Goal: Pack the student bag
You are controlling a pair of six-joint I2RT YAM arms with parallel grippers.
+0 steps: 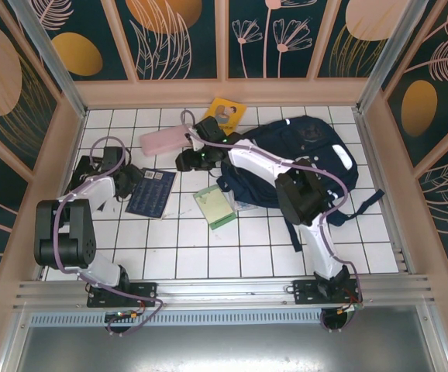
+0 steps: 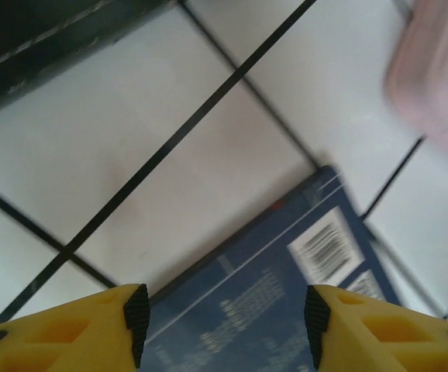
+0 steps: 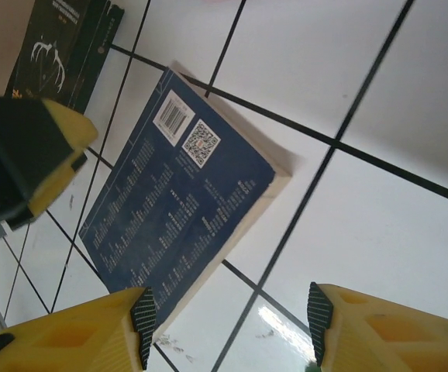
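The student bag (image 1: 317,155), a large navy backpack, lies at the right of the tiled table, with my right arm reaching across it to the left. A dark blue book (image 1: 152,193) lies flat, back cover up, left of centre. My left gripper (image 1: 133,181) hovers at that book's left edge, and in the left wrist view it (image 2: 222,322) is open above the blue book (image 2: 286,294) with nothing between the fingers. My right gripper (image 1: 186,160) hangs just beyond the book's far right corner. The right wrist view shows this gripper (image 3: 228,325) open over bare tile beside the book (image 3: 174,209).
A pink pencil case (image 1: 164,141) and a yellow book (image 1: 222,113) lie at the back. A green notebook (image 1: 215,206) rests in front of the bag. A black book (image 1: 91,170) lies by the left wall. Wooden walls fence the table.
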